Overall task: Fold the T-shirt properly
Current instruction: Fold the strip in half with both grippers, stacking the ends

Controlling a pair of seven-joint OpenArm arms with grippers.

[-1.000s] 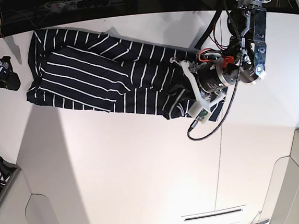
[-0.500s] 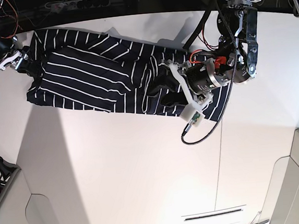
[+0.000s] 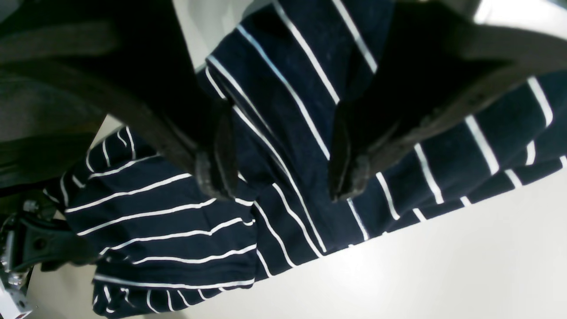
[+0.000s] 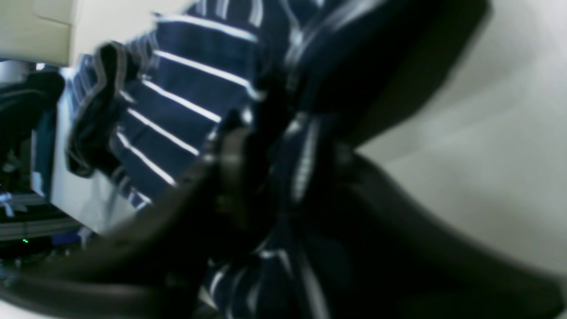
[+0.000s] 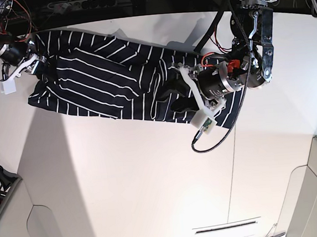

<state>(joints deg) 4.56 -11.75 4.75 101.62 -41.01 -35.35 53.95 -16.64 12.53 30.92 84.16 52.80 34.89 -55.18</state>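
Folding barely begun — T-shirt stretched lengthwise across far side of white worktop, bunched and rumpled rather than squared off. No neat fold visible yet; judged early, with smoothing, sleeve tucks and final halving all left to do.

Left pincer over shirt's end near middle of worktop, fingers parted with a ridge of cloth between them, tips down at the fabric; not closed on it. Right pincer at opposite end, near worktop's corner, part open and closing on a gathered edge of cloth — blurred, so grip judged, not certain.

Dark navy, nearly black fabric, thin white stripes evenly spaced, soft and creasing easily, stripes kinked where layers overlap. Lower hem wavy against bare worktop. Label not seen.
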